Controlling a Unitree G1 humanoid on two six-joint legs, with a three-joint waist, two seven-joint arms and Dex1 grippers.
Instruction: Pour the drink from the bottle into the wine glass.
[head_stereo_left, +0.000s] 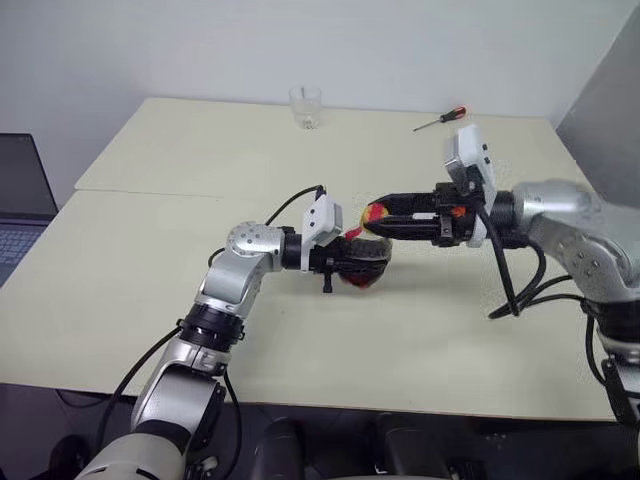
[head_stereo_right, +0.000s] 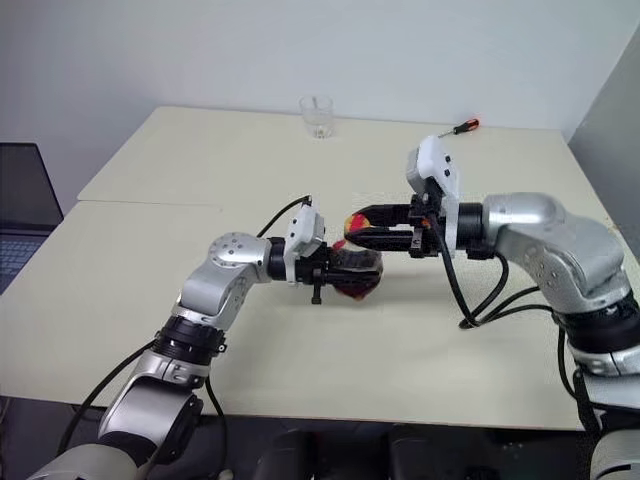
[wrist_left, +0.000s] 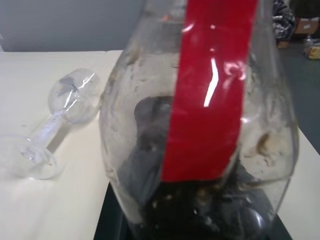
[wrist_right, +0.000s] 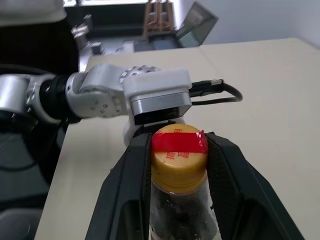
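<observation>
Mid-table, the left gripper (head_stereo_left: 352, 262) clamped on the bottle (head_stereo_left: 366, 264) and the right gripper (head_stereo_left: 385, 222) closed around its cap (wrist_right: 178, 159) meet from either side and bar the way across the middle. A wine glass (wrist_left: 56, 122) lies on its side on the table (head_stereo_left: 150, 290) just beside the bottle, taking up that spot. At the far edge stand a tumbler (head_stereo_left: 306, 107) and, to its right, a red-handled screwdriver (head_stereo_left: 440, 119); the wide near-left and far-left stretches of tabletop are bare, as is the near strip in front of the arms.

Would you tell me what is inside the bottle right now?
Dark drink sits low in the bottle; the clear upper body looks empty. The red label strip covers a band, hiding what lies behind it.
</observation>
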